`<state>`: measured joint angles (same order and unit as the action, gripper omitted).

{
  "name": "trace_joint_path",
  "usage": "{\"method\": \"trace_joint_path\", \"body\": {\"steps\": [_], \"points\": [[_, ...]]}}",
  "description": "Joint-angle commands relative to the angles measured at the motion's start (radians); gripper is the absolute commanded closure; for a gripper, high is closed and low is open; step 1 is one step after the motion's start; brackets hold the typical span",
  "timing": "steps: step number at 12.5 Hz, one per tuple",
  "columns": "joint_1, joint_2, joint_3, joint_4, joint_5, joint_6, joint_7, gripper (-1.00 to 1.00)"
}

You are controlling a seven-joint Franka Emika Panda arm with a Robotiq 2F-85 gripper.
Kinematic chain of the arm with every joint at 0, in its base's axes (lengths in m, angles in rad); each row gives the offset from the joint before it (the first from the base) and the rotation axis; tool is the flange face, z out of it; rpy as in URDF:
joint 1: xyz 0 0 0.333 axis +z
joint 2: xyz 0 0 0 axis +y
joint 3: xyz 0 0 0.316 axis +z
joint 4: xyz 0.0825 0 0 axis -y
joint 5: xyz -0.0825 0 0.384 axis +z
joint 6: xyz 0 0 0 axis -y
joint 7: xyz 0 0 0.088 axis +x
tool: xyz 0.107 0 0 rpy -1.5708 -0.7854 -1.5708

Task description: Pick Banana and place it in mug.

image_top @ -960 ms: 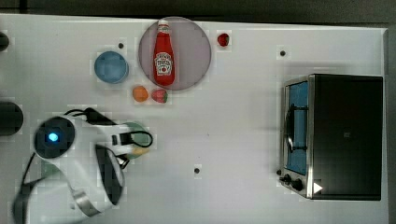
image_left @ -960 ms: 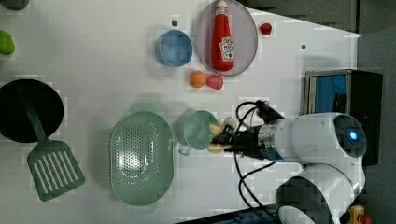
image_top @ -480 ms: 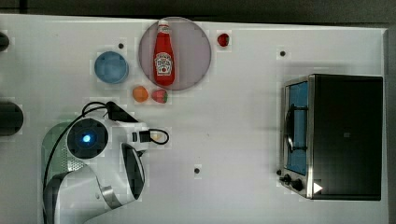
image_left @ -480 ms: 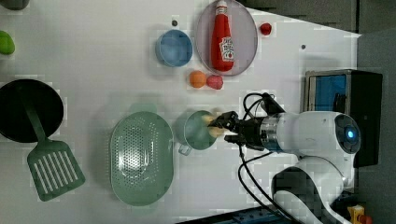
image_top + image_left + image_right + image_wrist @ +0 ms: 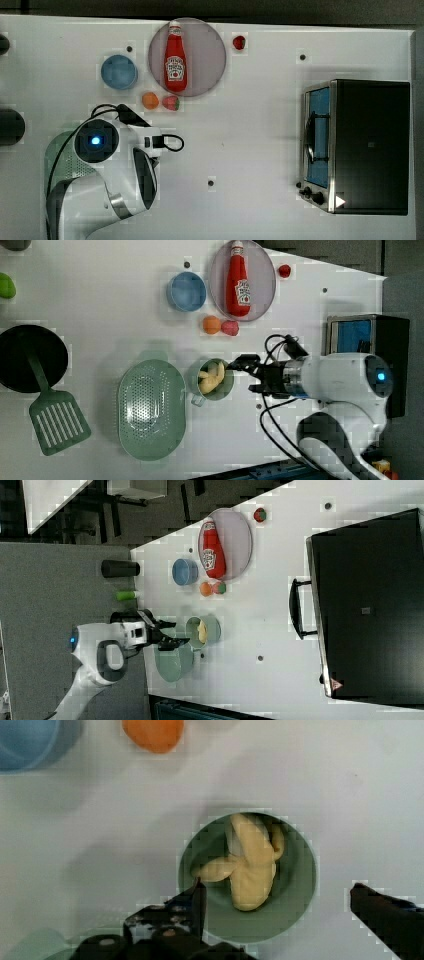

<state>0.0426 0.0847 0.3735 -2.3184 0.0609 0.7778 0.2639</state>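
The pale yellow banana (image 5: 211, 379) lies inside the muted-green mug (image 5: 227, 391), which stands on the white table next to the colander. The wrist view looks straight down on the banana (image 5: 252, 865) resting in the mug (image 5: 295, 905). My gripper (image 5: 247, 375) hovers just off the mug's side toward the left view's right, open, with nothing between its fingers. In the wrist view the gripper (image 5: 277, 895) has one dark fingertip at each side of the mug. The right view has the gripper (image 5: 174, 634) beside the mug (image 5: 213, 629). In the top view the white arm (image 5: 115, 160) covers this spot.
A pale-green perforated colander (image 5: 150, 410) sits right beside the mug. A blue cup (image 5: 186, 291), an orange ball (image 5: 211, 324), a strawberry (image 5: 230, 328) and a plate (image 5: 265, 285) with a ketchup bottle (image 5: 237, 280) lie beyond. A black pan (image 5: 30, 357), spatula (image 5: 57, 422) and toaster oven (image 5: 360, 145) stand farther off.
The gripper has opened and let go of the banana, which now lies in the mug. The arm has drawn back a little toward the left view's right.
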Motion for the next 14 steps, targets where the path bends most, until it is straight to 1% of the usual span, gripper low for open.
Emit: {"method": "trace_joint_path", "body": {"steps": [1,4,8,10,11,12,14], "points": [[-0.003,-0.173,-0.064,0.136,0.010,-0.227,0.039,-1.00],[-0.011,-0.250,-0.164,0.225,0.009,-0.403,0.013,-1.00],[-0.020,-0.299,-0.311,0.337,-0.002,-0.593,-0.096,-1.00],[-0.023,-0.308,-0.376,0.396,-0.068,-0.679,-0.145,-1.00],[-0.023,-0.309,-0.399,0.419,-0.098,-0.708,-0.146,-1.00],[-0.024,-0.310,-0.416,0.432,-0.107,-0.744,-0.146,-1.00],[-0.024,-0.310,-0.429,0.442,-0.107,-0.754,-0.146,-1.00]]}}
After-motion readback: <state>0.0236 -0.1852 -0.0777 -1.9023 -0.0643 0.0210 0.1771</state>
